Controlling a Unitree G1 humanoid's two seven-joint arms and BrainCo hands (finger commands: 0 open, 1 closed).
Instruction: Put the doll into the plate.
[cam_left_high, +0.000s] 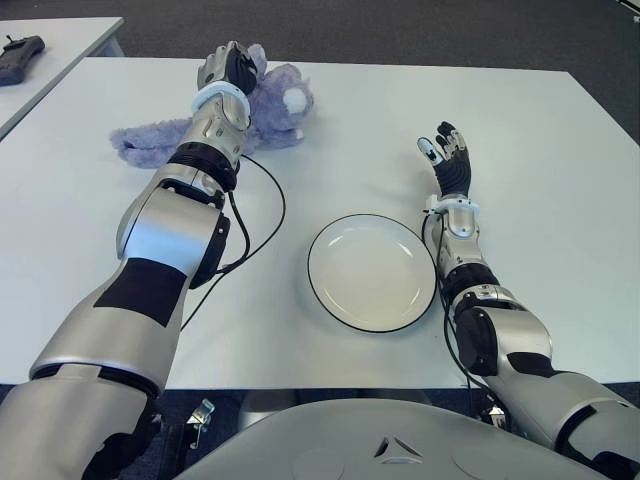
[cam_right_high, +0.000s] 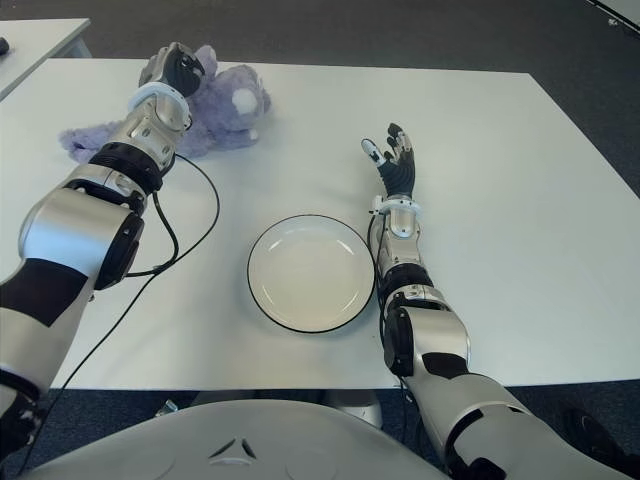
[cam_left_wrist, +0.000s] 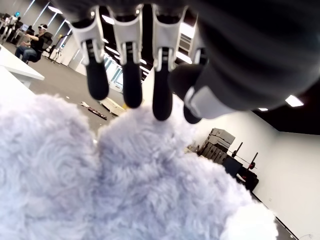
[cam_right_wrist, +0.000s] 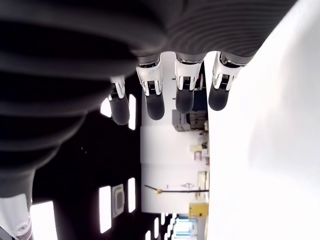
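Doll (cam_left_high: 270, 110), purple plush, is lying at the table's (cam_left_high: 560, 180) 11 o'clock corner, long axis running roughly 9-to-3, head toward 3 o'clock; no readable writing showing anywhere. Left robot hand (cam_left_high: 228, 68) is sitting over it, fingers (cam_left_wrist: 162, 95) partly curled with tips touching the fur, not closed around it. Plate (cam_left_high: 372, 272), white with dark rim, is sitting near 6 o'clock, bare. Black cable (cam_left_high: 262, 225) is looping between doll and plate. Right robot hand (cam_left_high: 446, 152) is showing beside the plate at its 2 o'clock, fingers straight, holding nothing.
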